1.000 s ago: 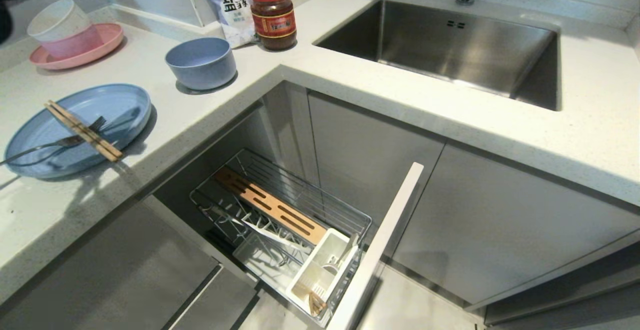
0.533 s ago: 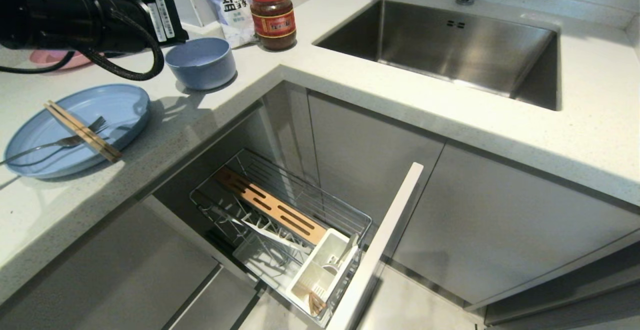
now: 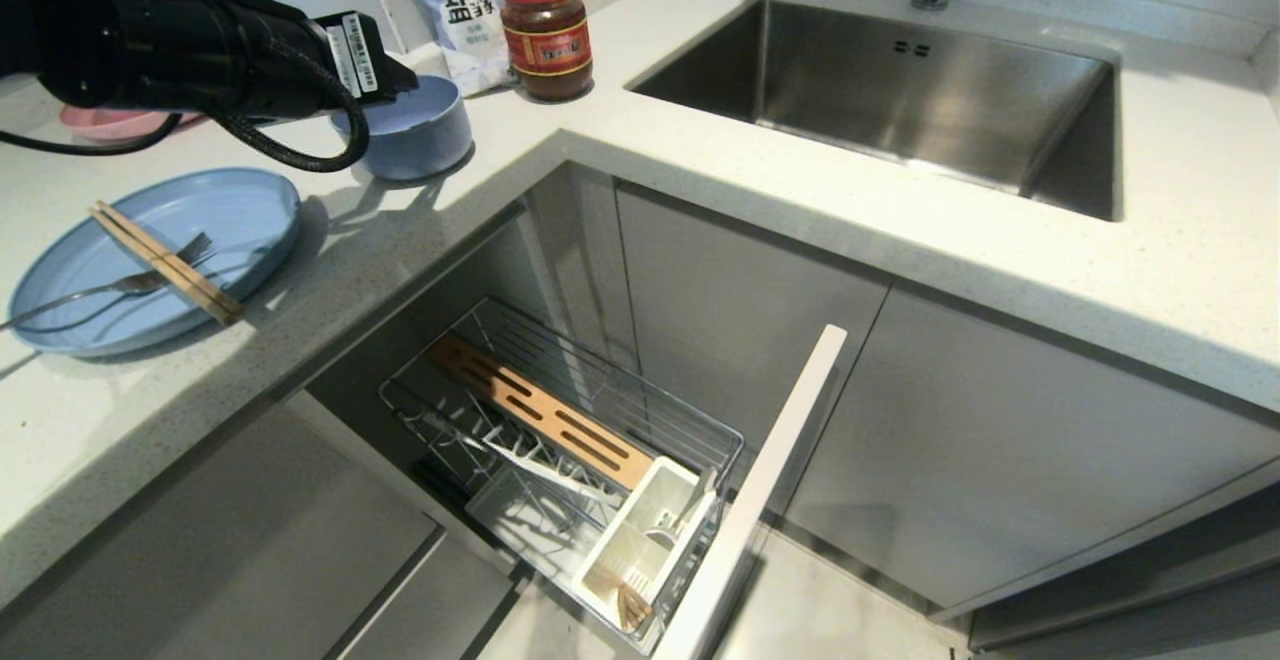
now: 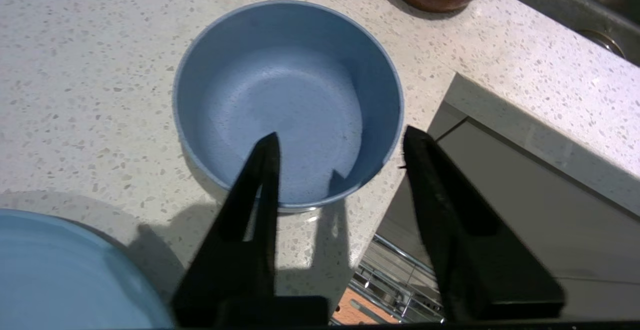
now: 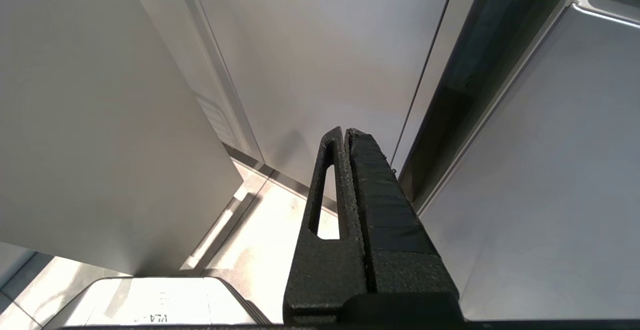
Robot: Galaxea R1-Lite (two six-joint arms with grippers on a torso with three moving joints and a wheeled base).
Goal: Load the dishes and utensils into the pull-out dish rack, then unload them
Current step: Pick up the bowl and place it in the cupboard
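At the bottom centre of the head view the rack (image 3: 560, 460) stood pulled out, with its wooden strip (image 3: 540, 410) and the white caddy (image 3: 640, 540) behind the grey front panel (image 3: 750, 500). On the worktop (image 3: 700, 170), at the left, the plate (image 3: 200, 210) carried the chopsticks (image 3: 165, 262) and a fork (image 3: 110, 288) lying across it. Further up, at the upper left, the left claw (image 4: 340, 140) hung over the bowl (image 4: 287, 100). Its fingers (image 4: 260, 180) were apart at a middle width; one was above the inside of the bowl, the other outside its rim, and they held nothing. Behind the bowl stood a jar (image 3: 545, 30) and a bag (image 3: 460, 0); the sink (image 3: 900, 90) was at the upper right. The right claw (image 5: 347, 132) was closed and empty, beside cabinet doors (image 5: 325, 60).
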